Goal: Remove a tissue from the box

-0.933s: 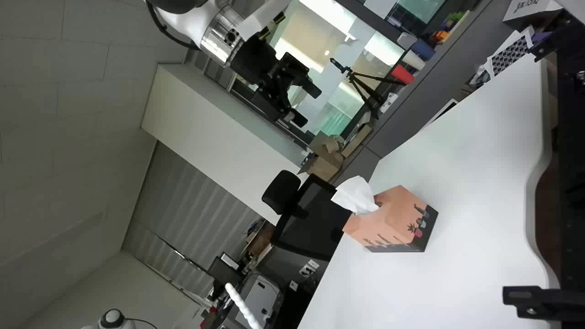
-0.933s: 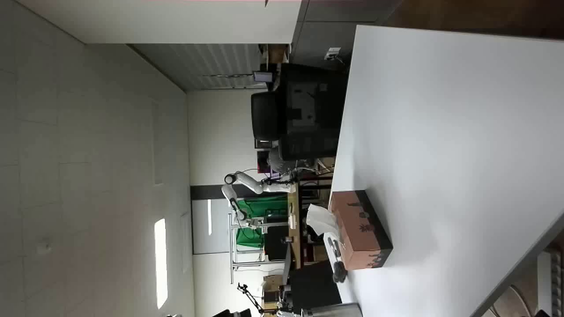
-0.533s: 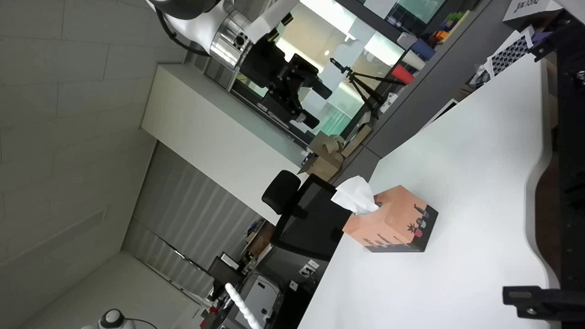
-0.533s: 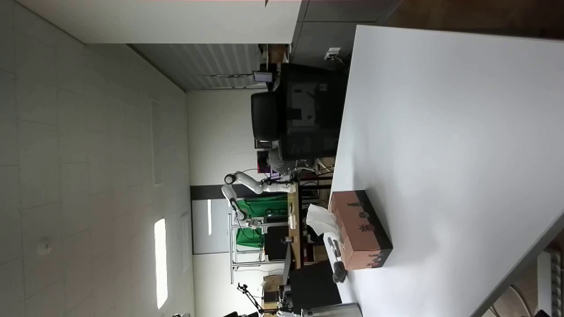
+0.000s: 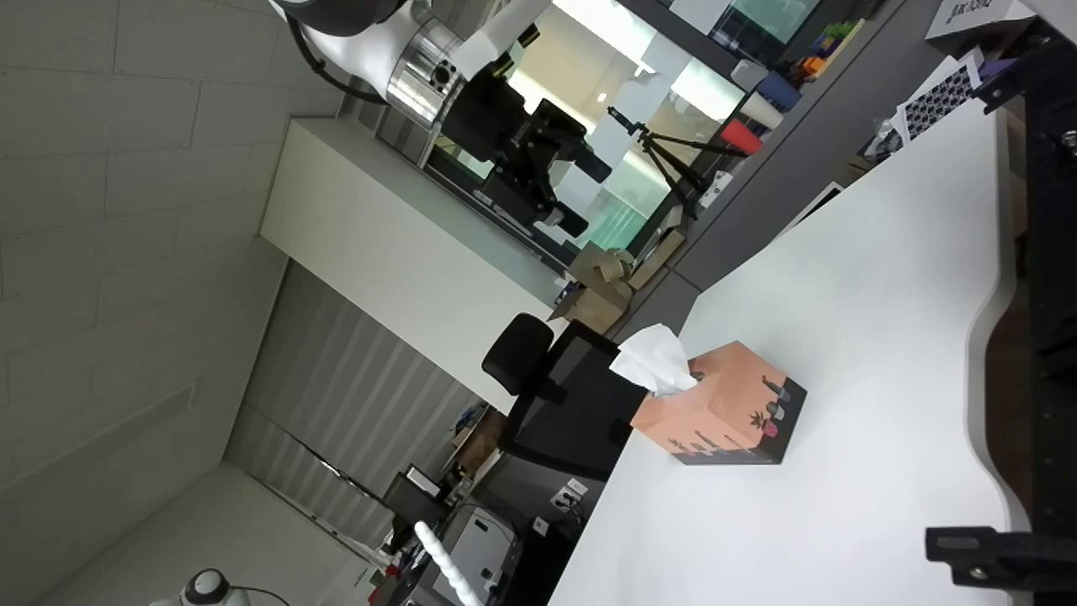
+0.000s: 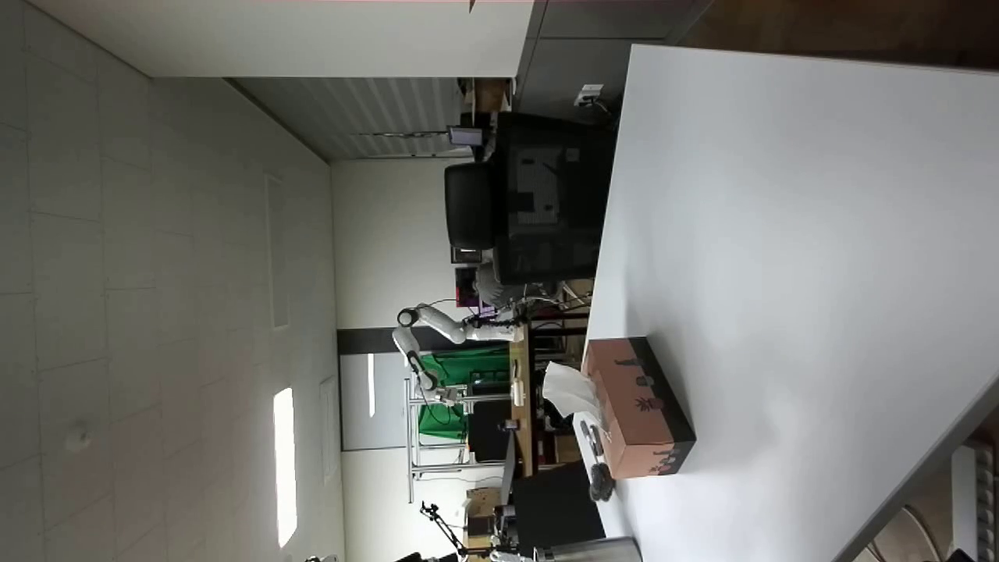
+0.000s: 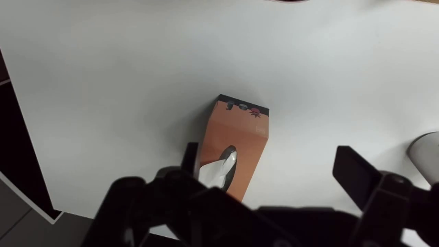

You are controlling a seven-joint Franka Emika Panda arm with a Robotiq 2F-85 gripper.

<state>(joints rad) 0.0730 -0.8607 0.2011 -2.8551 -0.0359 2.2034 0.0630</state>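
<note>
An orange tissue box (image 5: 728,408) with a dark base and plant drawings stands on the white table; it also shows in an exterior view (image 6: 636,414) and in the wrist view (image 7: 240,132). A white tissue (image 5: 655,362) sticks out of its slot; it shows in an exterior view (image 6: 570,390) and in the wrist view (image 7: 212,173). My gripper (image 5: 585,194) is open and empty, well above the table and apart from the box. In the wrist view the gripper (image 7: 269,157) has its left finger overlapping the box's left edge and part of the tissue. The lower box end is hidden there.
The white table (image 5: 883,337) bears the box near one edge. A black chair (image 5: 576,404) stands beyond that edge. A pale round object (image 7: 427,154) is at the right of the wrist view. Small dark items (image 6: 599,468) lie by the box; a metal cylinder (image 6: 593,550) is nearby.
My gripper moved slightly right and down in an exterior view between the oldest frame and half a second ago, then stayed still. The box and tissue have not moved.
</note>
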